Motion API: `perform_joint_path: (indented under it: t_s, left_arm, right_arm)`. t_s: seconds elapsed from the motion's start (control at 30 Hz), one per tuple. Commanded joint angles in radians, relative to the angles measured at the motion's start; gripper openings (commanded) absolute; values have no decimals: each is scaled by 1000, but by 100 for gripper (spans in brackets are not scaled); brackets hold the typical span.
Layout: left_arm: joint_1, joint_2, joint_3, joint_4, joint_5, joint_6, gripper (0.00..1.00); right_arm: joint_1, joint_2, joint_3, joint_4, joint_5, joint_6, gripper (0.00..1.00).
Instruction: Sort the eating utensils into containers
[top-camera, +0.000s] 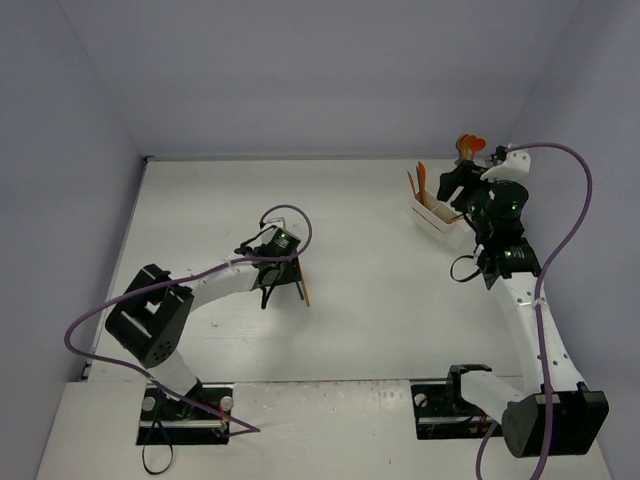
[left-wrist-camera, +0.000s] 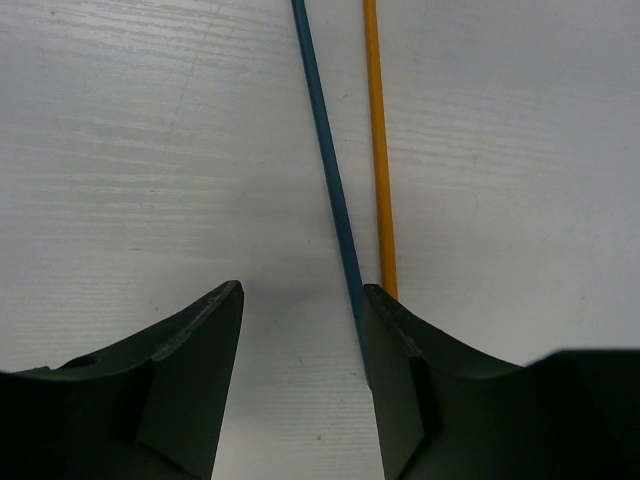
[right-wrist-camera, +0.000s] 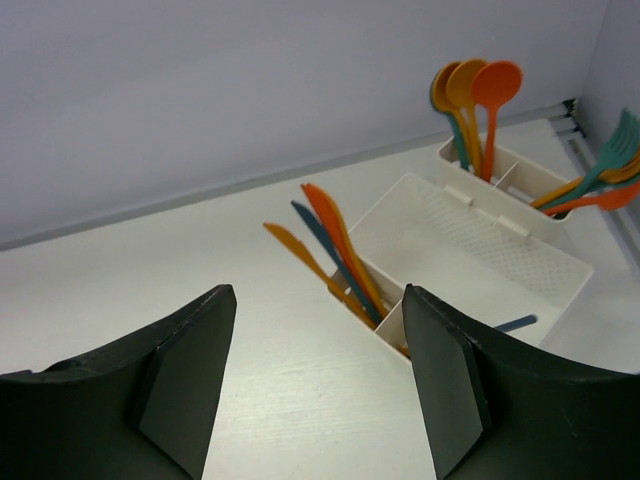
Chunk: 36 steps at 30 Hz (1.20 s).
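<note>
Two utensils lie side by side on the white table: a dark blue handle (left-wrist-camera: 330, 170) and an orange handle (left-wrist-camera: 378, 150). In the top view both show, beside my left gripper (top-camera: 281, 283). My left gripper (left-wrist-camera: 300, 300) is open just above the table, its right finger touching the blue handle. The white containers (right-wrist-camera: 480, 240) stand at the far right (top-camera: 436, 214), holding orange and blue knives (right-wrist-camera: 335, 250), orange spoons (right-wrist-camera: 478, 95) and teal and orange forks (right-wrist-camera: 600, 175). My right gripper (right-wrist-camera: 315, 330) is open and empty, near the bins.
Walls close the table at the back and both sides. A grey strip runs along the table's far edge (right-wrist-camera: 200, 195). The right arm's purple cable (top-camera: 575, 190) loops beside the containers.
</note>
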<state>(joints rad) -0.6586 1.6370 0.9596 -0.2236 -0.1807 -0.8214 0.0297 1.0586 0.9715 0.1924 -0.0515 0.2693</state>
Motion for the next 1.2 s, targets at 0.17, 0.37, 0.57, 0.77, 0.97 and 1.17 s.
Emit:
perform_joint_path:
  t_s: [0.17, 0.37, 0.57, 0.77, 0.97, 1.17]
  left_arm:
    - [5, 53, 146, -116, -39, -49, 47]
    - [4, 118, 212, -213, -47, -73, 47]
    - [-1, 164, 228, -238, -33, -104, 47]
    - [-22, 209, 256, -300, -25, -107, 33]
    - [-24, 152, 180, -319, -39, -99, 2]
    - [-24, -2, 104, -313, -105, -34, 0]
  right_arm:
    - [35, -56, -25, -12, -80, 21, 69]
    - [51, -86, -41, -19, -94, 30, 71]
    - [63, -110, -64, -22, -90, 20, 72]
    - [82, -124, -73, -24, -80, 14, 74]
    - [99, -137, -70, -27, -96, 0, 74]
    - [124, -86, -14, -33, -248, -13, 74]
